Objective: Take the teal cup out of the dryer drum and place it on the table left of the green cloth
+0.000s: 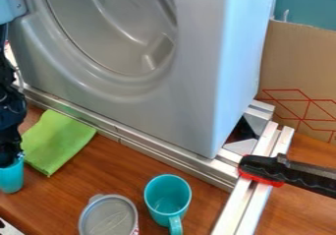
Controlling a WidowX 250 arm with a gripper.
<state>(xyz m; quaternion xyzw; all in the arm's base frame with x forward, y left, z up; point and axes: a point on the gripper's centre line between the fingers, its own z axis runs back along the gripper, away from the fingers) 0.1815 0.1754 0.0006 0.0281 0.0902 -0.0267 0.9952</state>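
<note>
At the left edge, my black two-finger hand (9,161) points down at a small turquoise cup (11,179). Its tip is at the mouth of this cup; I cannot tell if the hand is apart, together or clamped on the rim. So I judge that coming to the cup is done. Whether a grasp or a release is also done, I cannot say, and neither if the cup stands on the brown wooden table (66,190) or hangs above it. What is left, as I judge, is at least to part the hand from the cup.

Just right of the cup, a bright green cloth (58,139) lies flat near the silver metal rail (177,164). Further right, a container with a grey lid (108,218) is beside an upright turquoise mug with a handle (167,199); both are well apart from my hand.
</note>
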